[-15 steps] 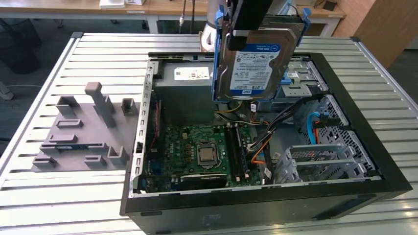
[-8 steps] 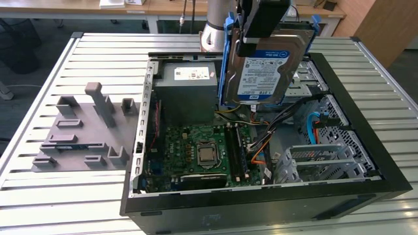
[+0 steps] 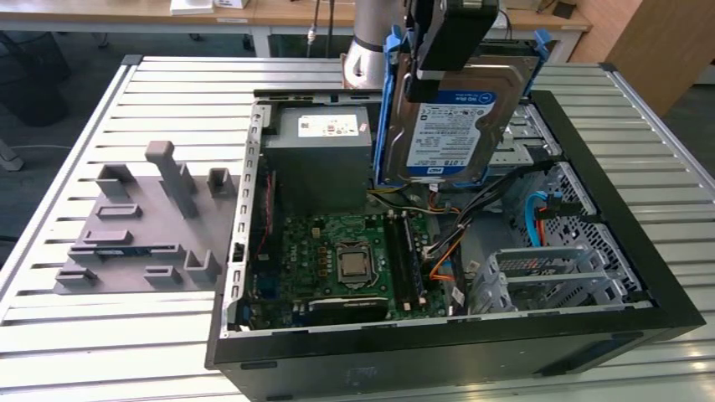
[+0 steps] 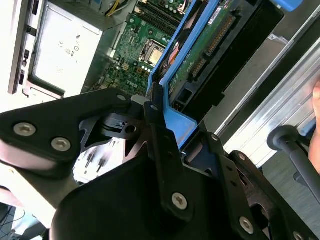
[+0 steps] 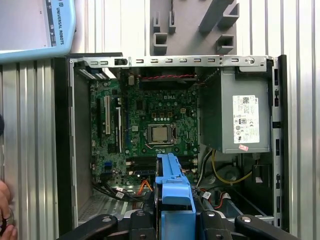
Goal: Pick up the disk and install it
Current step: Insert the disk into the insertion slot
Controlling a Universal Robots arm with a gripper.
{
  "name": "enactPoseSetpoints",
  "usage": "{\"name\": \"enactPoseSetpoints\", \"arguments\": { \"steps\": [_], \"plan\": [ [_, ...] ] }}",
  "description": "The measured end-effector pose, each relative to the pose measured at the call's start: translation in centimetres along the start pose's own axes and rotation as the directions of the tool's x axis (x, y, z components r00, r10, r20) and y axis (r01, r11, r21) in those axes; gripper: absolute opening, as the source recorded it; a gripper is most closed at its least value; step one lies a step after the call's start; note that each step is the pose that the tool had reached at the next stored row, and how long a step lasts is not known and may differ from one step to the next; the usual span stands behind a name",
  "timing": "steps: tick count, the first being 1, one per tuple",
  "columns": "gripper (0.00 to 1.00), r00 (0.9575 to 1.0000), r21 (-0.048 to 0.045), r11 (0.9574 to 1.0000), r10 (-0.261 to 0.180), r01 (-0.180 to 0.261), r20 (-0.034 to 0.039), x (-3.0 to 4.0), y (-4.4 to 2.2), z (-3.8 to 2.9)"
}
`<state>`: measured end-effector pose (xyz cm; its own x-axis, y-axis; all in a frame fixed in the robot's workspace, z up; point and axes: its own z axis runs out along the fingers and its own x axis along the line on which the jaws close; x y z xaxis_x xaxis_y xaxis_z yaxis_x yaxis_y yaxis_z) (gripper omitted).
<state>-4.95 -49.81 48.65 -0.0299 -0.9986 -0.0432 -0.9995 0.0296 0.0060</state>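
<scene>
Jaws clamp the disk (image 3: 453,126) above the open case (image 3: 447,356), long axis upright, label facing the exterior camera.

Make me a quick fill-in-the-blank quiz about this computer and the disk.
The end effector grips the disk by its ____ rail.
The motherboard inside the case is coloured ____.
The grey fixture lies on the exterior view's ____ of the case.
Answers: blue, green, left.
</scene>
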Motion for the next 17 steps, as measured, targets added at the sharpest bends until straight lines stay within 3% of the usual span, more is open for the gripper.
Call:
{"name": "enactPoseSetpoints", "arguments": {
  "steps": [9, 17],
  "plan": [
    [0.36, 1.0000, -0.0001, 1.0000, 0.000, 0.000, -0.0001, 0.08, 0.00, 0.02],
    [0.36, 1.0000, 0.0000, 1.0000, 0.000, 0.000, -0.0018, 1.87, -0.06, 0.13]
  ]
}}
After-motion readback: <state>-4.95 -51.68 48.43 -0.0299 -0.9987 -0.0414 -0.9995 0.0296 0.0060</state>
